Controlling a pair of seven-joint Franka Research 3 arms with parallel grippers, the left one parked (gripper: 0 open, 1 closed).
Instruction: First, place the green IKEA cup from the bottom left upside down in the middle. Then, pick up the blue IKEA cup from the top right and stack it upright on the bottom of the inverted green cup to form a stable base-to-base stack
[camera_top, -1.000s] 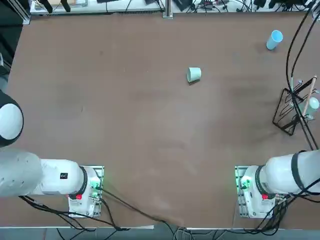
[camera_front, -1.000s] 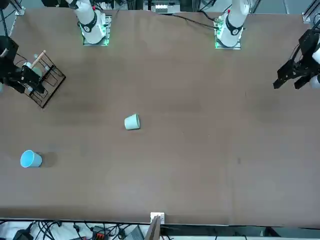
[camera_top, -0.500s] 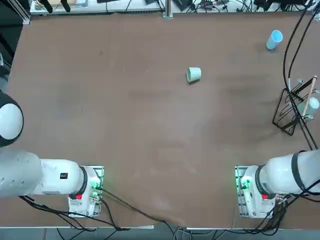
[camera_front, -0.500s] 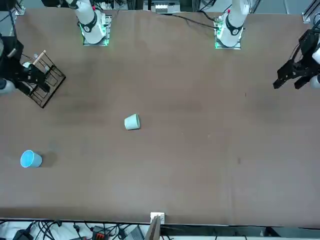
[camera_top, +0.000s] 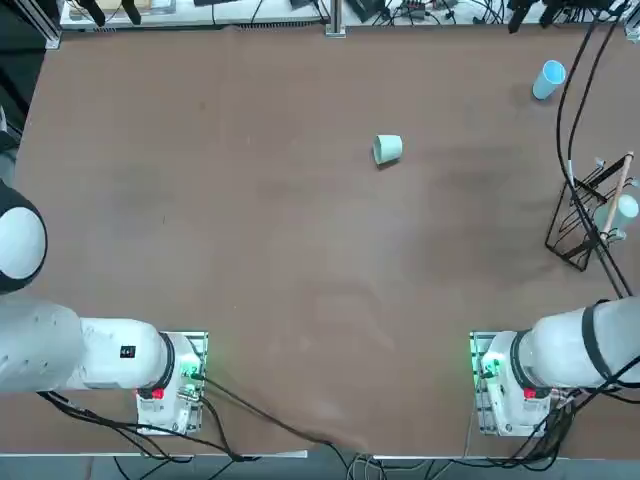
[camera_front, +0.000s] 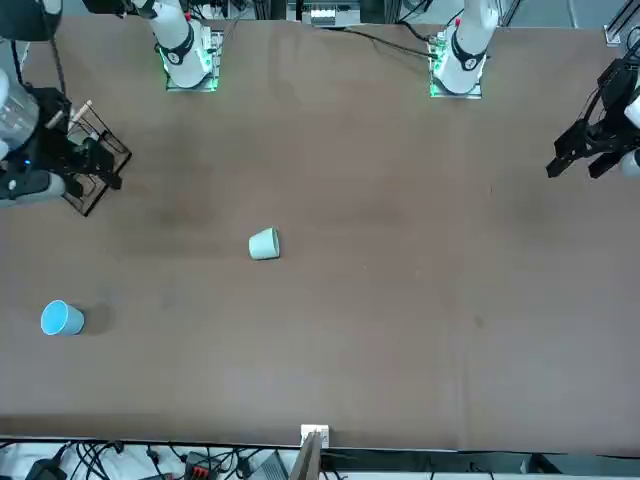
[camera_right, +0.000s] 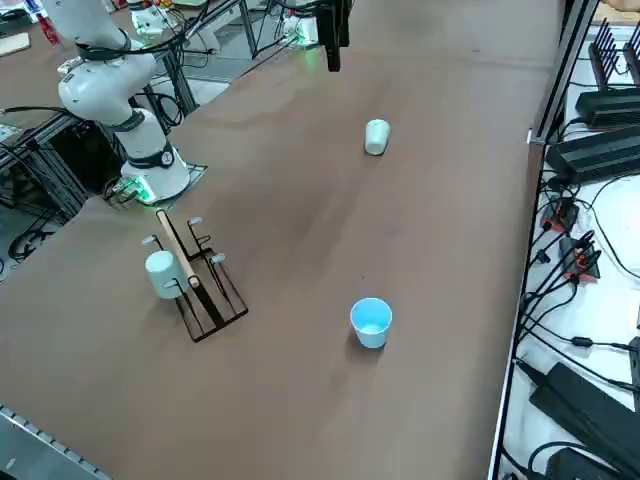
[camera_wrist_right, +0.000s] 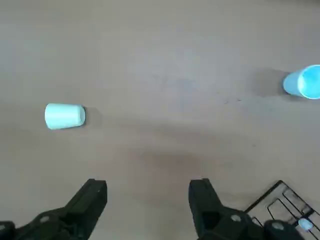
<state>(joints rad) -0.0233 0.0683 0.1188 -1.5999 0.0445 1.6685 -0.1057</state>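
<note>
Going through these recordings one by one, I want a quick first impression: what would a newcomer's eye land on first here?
Two small cups on the bare brown table: the green IKEA cup near the middle, lying on its side, and the blue IKEA cup upright, mouth open, near the far right corner. Next, a black wire rack at the right edge. The right pincer hangs open above the table between the cups, holding nothing.

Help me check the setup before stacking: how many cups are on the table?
2. The green cup lies on its side mid-table; the blue cup stands upright in the far right corner. None seem hidden.
</note>
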